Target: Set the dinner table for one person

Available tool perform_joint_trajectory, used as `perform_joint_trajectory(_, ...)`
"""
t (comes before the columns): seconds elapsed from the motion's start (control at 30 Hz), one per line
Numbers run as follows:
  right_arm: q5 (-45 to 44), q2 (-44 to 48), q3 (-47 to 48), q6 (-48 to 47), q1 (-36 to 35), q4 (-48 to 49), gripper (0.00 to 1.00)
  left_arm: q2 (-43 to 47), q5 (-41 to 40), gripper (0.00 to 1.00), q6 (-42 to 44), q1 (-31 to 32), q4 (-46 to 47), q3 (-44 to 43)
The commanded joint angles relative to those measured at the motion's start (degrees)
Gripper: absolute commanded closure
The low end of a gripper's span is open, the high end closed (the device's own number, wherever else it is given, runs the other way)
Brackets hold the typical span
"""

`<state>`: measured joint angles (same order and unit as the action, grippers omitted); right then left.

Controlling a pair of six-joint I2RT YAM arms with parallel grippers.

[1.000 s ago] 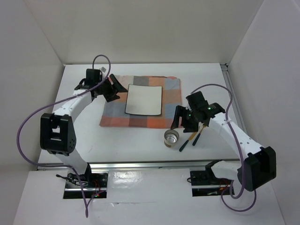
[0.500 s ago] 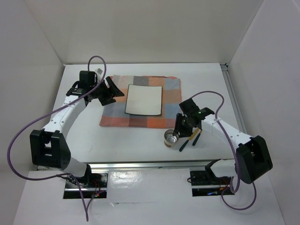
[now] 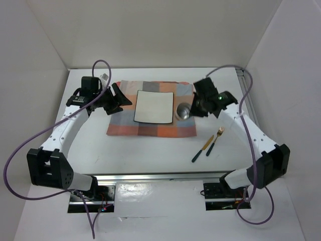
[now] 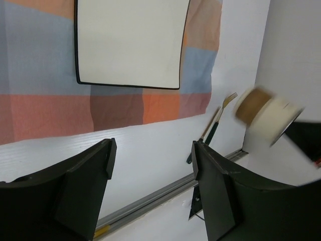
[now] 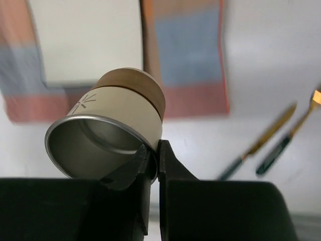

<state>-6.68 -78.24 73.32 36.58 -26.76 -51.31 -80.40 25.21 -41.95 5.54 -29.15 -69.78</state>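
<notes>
White dinner table (image 3: 150, 150) lies below right pincer (image 5: 153, 159) clamping cup (image 5: 120, 113).

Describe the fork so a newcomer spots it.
On the large white tabletop, look off the near right corner of the orange, grey and blue checked cloth. Two dark-handled gold utensils lie together; the fork is the right one, with tines where the knife has a blade.

I see right tool (image 3: 193, 108) at centre right of frame, gripping cup (image 3: 183, 111) over right part of checked cloth (image 3: 150, 129), just beside white square plate (image 3: 154, 106). Cup doesn't touch cloth. Left tool (image 3: 120, 99) at cloth's left edge, fingers spread, nothing held. Knife (image 3: 202, 149) and fork (image 3: 215, 140) side by side on white surface (image 3: 140, 153), lower right of cloth.
</notes>
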Motion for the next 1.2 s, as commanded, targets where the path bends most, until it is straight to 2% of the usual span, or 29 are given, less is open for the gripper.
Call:
perform_joint_trajectory(0.0,-6.7,-7.9,12.6,-6.0,3.4,0.1,1.0,2.7,0.5,0.21,2.1,0.2,-2.2,-2.6)
perform_joint_trajectory(0.1,-6.8,-21.6,24.6,-9.2,6.2,2.0,1.0,3.9,-0.6,0.21,3.2,0.2,-3.7,-2.6)
perform_joint_trajectory(0.13,-6.8,-21.7,27.8,-9.8,7.1,2.0,1.0,3.9,-1.1,0.21,3.2,0.2,-4.2,-2.6)
perform_joint_trajectory(0.3,-5.2,-39.2,47.5,-12.0,9.7,3.7,1.0,5.0,-0.3,0.21,3.2,0.2,-4.8,-1.4)
perform_joint_trajectory(0.4,-5.2,-46.7,54.6,-12.0,11.0,2.9,1.0,6.5,-1.7,0.23,2.7,0.2,-5.3,-0.2)
perform_joint_trajectory(0.5,-3.3,-50.9,56.0,-12.0,12.4,4.1,1.0,9.6,-2.4,0.23,3.2,0.2,-4.4,1.0)
perform_joint_trajectory(0.7,-1.7,-56.4,56.6,-11.4,14.5,5.5,1.0,9.6,-3.1,0.23,3.7,0.2,-5.9,1.6)
perform_joint_trajectory(0.83,1.4,-58.1,52.8,-11.4,15.1,8.3,0.98,9.6,-2.5,0.23,3.2,0.2,-5.9,2.7)
perform_joint_trajectory(0.93,1.4,-59.5,52.8,-11.4,15.1,8.3,0.82,9.6,-2.5,0.23,3.2,0.2,-6.4,2.7)
perform_joint_trajectory(0.97,2.4,-59.5,53.3,-11.4,15.1,8.3,0.5,9.6,-2.5,0.23,3.2,0.2,-6.4,2.7)
perform_joint_trajectory(1.0,3.9,-59.5,53.3,-11.4,15.1,8.9,0.35,9.6,-2.5,0.23,3.2,0.2,-6.4,2.7)
perform_joint_trajectory(1.1,4.4,-57.5,54.6,-11.4,15.1,9.5,0.13,9.6,-3.2,0.23,3.2,0.2,-6.4,2.1)
perform_joint_trajectory(1.17,5.4,-56.9,56.7,-12.1,15.1,10.4,0.08,9.6,-3.2,0.23,3.8,0.2,-7.0,1.4)
